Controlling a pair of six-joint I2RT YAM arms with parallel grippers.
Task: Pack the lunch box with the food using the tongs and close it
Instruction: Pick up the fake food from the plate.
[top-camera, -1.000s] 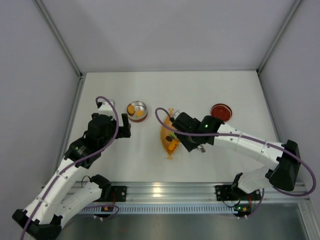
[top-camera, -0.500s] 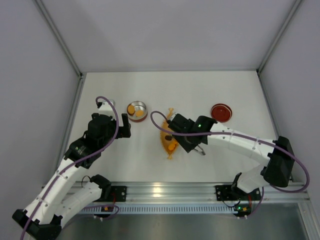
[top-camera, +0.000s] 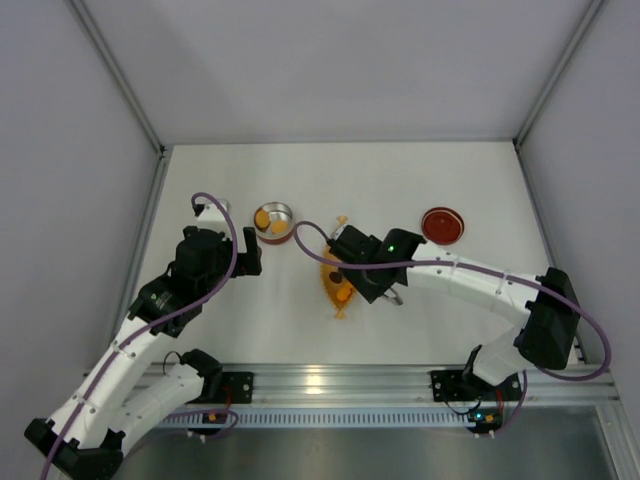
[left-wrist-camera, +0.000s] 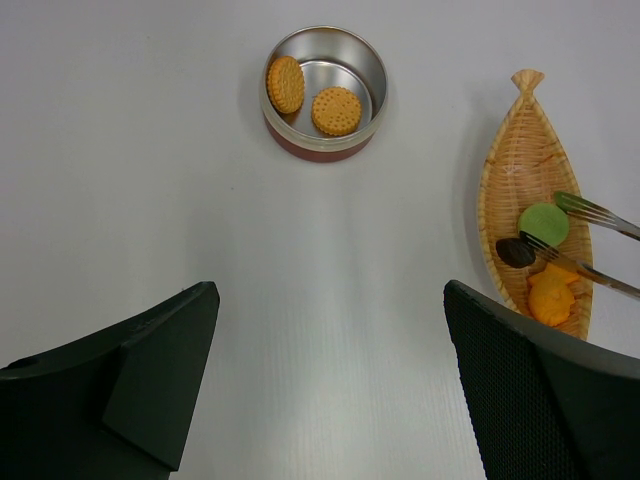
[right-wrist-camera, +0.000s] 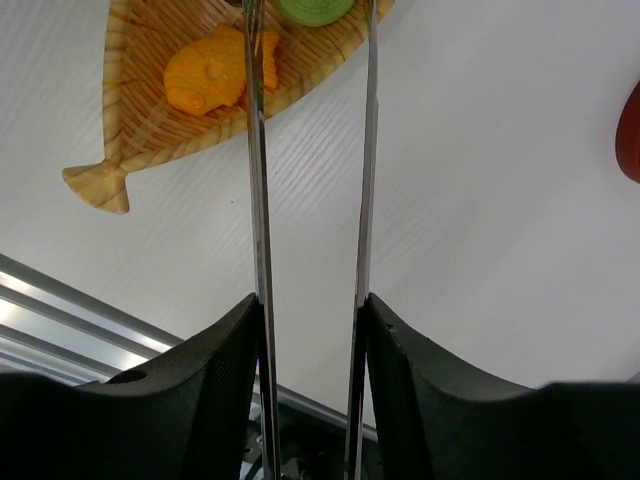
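Right end effector (right-wrist-camera: 310, 305): clenched on the tongs (right-wrist-camera: 259, 190), with one slim arm against the inner face of each finger. The two arms run forward from it, apart, in a narrow V. The tips reach the orange tray (left-wrist-camera: 512, 150), which lies straight ahead of this end effector on the counter (left-wrist-camera: 150, 180).

Left wrist view: the tong tips sit either side of the green piece (left-wrist-camera: 543, 222); cannot tell whether they touch it. The dark brown piece (left-wrist-camera: 515, 251) is just beside one tip. The orange fish-shaped piece (left-wrist-camera: 553, 297) lies partly under that same arm, closer to the right end effector. All three are in the tray.

Left end effector (left-wrist-camera: 330, 292): released, fingers spread wide, nothing between them, raised above the counter. The lunch box (left-wrist-camera: 322, 150) is ahead of it, slightly left of its centre line, upright, lid off. Two round yellow-orange biscuits (left-wrist-camera: 336, 111) are inside: one flat on the bottom, the other leaning on the wall to its left.

Lid (top-camera: 442, 224): flat on the counter, off to the right side of the right end effector, well apart from the lunch box.
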